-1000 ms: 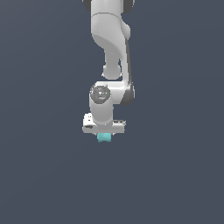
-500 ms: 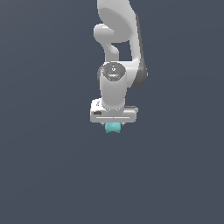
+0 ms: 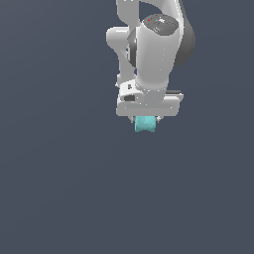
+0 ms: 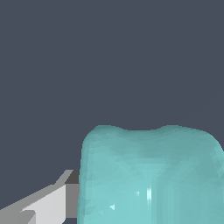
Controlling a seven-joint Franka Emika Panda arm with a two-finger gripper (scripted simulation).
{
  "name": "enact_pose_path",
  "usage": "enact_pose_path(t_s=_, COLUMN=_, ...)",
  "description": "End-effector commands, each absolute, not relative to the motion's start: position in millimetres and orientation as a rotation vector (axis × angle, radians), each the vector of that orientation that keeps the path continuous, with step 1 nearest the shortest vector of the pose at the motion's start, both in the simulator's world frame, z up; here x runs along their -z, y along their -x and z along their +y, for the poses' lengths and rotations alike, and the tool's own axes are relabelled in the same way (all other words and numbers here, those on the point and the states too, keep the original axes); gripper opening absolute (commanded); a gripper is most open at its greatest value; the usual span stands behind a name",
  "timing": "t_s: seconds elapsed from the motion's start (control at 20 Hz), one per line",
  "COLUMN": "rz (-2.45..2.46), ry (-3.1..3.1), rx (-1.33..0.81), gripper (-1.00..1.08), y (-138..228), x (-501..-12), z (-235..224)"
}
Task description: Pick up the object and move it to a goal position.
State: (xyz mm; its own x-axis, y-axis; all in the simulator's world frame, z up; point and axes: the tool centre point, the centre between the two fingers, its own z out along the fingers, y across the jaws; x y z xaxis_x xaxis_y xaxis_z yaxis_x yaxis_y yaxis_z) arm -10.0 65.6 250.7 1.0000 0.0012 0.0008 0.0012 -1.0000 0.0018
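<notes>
**Grey all round, object in the gripper**

Plain slate-grey fills the whole scene; no desk edge or goal marker shows. The gripper (image 3: 145,120) pinches the teal object (image 3: 145,124) (image 4: 151,175), which pokes out below the arm. I'd say carry it steadily, keeping the squeeze firm on its sides. Nothing else stands nearby to block it.

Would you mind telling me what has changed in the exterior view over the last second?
The gripper, with the teal object held between its fingers, has shifted steadily toward the exterior view's right, and the arm's upper links have swung round with it. Nothing was picked up or let go: the object stays clamped under the hand throughout, and the plain dark background is unchanged.
</notes>
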Motion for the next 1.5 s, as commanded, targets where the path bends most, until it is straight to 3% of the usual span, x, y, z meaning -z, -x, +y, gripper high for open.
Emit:
enact_pose_path(t_s=0.0, rz=0.001, ry=-3.139, rx=0.000, gripper=-1.00, y=15.0, x=-278.6, z=80.8)
enact_pose_path(t_s=0.8, rz=0.001, ry=-3.141, rx=0.000, gripper=-1.00, y=35.5, x=-440.0, z=171.0)
enact_pose_path(t_s=1.45, rz=0.001, ry=-3.142, rx=0.000, gripper=-1.00, y=38.7, x=-493.5, z=201.7)
